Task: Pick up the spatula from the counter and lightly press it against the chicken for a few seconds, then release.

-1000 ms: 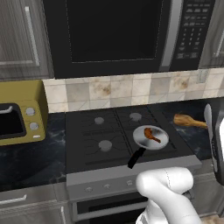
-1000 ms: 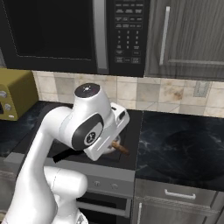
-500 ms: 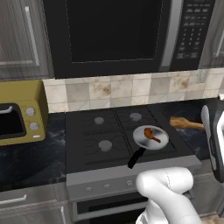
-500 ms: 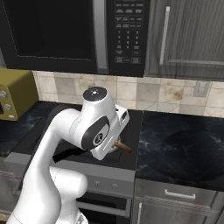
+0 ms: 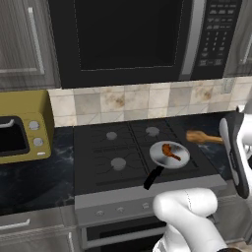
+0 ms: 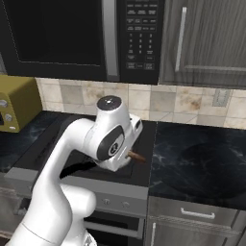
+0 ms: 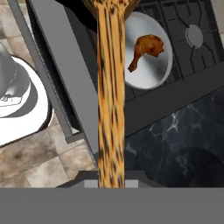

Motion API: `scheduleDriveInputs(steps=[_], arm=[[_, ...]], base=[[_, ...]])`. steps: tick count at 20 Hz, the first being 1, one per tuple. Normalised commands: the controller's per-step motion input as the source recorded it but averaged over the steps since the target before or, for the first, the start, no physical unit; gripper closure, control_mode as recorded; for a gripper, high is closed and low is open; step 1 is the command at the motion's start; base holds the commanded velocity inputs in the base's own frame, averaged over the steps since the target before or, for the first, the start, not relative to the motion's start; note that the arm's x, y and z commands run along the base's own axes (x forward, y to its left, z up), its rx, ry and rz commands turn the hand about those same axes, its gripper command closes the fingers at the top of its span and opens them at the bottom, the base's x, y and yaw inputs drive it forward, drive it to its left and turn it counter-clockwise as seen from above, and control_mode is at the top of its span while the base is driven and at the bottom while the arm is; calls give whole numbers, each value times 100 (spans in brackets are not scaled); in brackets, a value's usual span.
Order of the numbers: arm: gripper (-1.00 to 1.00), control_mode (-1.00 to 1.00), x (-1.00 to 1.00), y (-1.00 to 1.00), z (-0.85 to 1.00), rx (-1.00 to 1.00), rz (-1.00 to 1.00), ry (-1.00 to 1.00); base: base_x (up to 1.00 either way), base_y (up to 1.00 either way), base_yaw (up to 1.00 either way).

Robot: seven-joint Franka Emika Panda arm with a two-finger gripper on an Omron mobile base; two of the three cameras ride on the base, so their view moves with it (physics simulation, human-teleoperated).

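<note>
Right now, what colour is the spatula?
The spatula is orange-brown with dark speckles; hand view shows it best.

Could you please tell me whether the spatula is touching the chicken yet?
No, the hand view shows bare pan between the spatula and the chicken.

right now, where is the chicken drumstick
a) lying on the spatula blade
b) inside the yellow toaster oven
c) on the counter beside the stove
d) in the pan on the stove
d, the chicken drumstick lies in the pan on the front right burner of the stove, apart from the wooden spatula.
</note>
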Motion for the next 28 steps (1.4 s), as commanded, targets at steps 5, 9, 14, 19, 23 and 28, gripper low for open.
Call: scheduleDriveInputs(steps=[5, 9, 14, 19, 23, 28], arm=[[100, -100, 32, 0, -13, -2, 0, 2], [100, -100, 25, 0, -19, -4, 0, 4], [100, -100, 13, 0, -27, -8, 3, 6], [100, -100, 15, 0, -32, -8, 1, 8], [100, -100, 18, 2, -21, -5, 1, 5], [100, -100, 25, 0, -3, 0, 1, 1]], base=[[0, 0, 0], [0, 0, 0], [0, 0, 0], [0, 0, 0], [0, 0, 0], [0, 0, 0]])
